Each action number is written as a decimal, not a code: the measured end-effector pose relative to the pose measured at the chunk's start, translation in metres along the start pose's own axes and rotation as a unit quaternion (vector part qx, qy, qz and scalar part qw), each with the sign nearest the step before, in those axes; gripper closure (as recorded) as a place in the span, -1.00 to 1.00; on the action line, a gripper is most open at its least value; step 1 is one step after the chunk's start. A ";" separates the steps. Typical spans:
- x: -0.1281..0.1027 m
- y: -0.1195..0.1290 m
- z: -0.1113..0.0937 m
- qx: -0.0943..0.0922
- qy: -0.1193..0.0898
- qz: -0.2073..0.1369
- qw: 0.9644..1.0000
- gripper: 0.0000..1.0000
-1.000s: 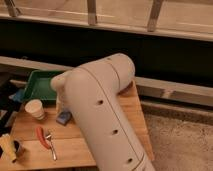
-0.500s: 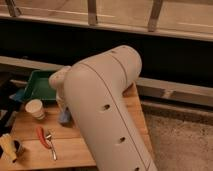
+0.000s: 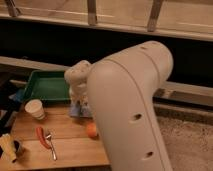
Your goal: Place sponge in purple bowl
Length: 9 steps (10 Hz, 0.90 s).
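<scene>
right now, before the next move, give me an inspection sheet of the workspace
surface: wooden table
job's things: sponge, blue, at the table's back, beside the green tray; purple bowl: nothing seen
clutter: green tray, paper cup, orange, red-handled tool, metal utensil, yellow item at the left edge
grippers: gripper shut, raised near the sponge; hold unclear
cables: nothing seen
surroundings: robot arm hides the table's right part; dark wall, railing post above

The big arm (image 3: 130, 100) hides most of the claw (image 3: 80, 106), raised near the half-covered sponge (image 3: 73, 113).
</scene>
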 end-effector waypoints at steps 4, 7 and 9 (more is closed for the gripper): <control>-0.046 -0.060 -0.093 -0.046 -0.060 0.052 0.996 1.00; -0.064 -0.081 -0.122 -0.066 -0.079 0.071 0.992 1.00; -0.064 -0.081 -0.122 -0.067 -0.079 0.071 0.992 1.00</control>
